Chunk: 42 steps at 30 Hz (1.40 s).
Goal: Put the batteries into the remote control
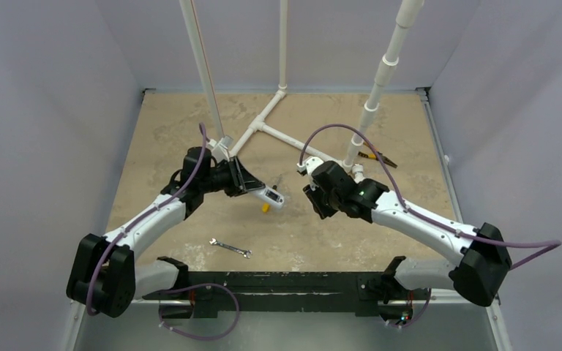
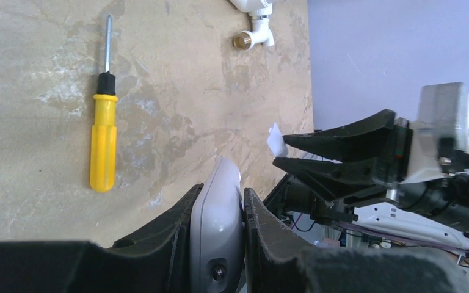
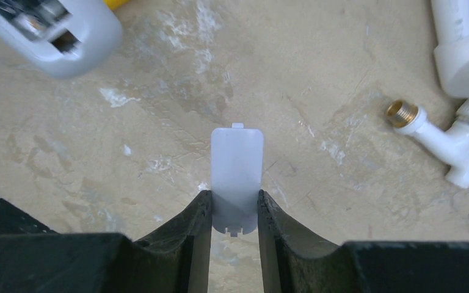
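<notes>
My left gripper (image 1: 247, 184) is shut on the white remote control (image 1: 269, 196) and holds it above the table; in the left wrist view the remote (image 2: 220, 213) sits edge-on between the fingers. Its open battery bay end shows at the top left of the right wrist view (image 3: 55, 30); I cannot make out batteries inside. My right gripper (image 3: 234, 198) is shut on the thin white battery cover (image 3: 237, 165), held flat, pointing at the remote and a little apart from it. The cover also shows in the left wrist view (image 2: 276, 139).
A yellow-handled screwdriver (image 2: 103, 143) lies on the table below the remote. A white tap fitting with a brass end (image 3: 430, 131) lies near the white pipe frame (image 1: 263, 126). A small wrench (image 1: 230, 248) lies near the front. Pliers (image 1: 377, 157) lie at the back right.
</notes>
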Motion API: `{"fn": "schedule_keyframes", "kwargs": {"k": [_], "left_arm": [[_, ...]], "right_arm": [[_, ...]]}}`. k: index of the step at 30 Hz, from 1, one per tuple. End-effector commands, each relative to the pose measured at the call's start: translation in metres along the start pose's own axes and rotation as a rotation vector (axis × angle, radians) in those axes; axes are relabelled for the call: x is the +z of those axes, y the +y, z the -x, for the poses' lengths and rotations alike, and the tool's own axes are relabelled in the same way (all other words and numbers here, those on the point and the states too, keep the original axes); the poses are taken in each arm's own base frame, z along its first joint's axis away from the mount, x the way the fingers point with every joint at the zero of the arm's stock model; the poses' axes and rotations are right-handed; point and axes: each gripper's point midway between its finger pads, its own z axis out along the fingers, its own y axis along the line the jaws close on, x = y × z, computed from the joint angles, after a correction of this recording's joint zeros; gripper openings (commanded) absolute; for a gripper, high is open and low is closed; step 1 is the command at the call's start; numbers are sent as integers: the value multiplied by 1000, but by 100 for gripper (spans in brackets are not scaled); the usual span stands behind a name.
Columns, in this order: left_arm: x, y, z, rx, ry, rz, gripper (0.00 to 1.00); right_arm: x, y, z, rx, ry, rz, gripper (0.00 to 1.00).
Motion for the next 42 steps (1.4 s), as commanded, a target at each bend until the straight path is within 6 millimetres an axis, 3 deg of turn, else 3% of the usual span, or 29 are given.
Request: {"fn": "schedule_keyframes", "kwargs": {"k": [1, 9, 20, 30, 42], "left_arm": [[5, -21, -5, 36, 6, -95, 0], [22, -45, -27, 34, 74, -190, 0], [29, -52, -36, 9, 100, -230, 0], [31, -55, -43, 13, 117, -244, 0], [35, -62, -51, 30, 147, -265, 0]], "right_arm": [[-37, 6, 33, -112, -90, 79, 27], [-65, 31, 48, -233, -129, 208, 26], [-65, 62, 56, -305, -145, 258, 26], [-65, 68, 65, -314, -170, 263, 26], [-59, 60, 69, -302, -177, 208, 26]]}}
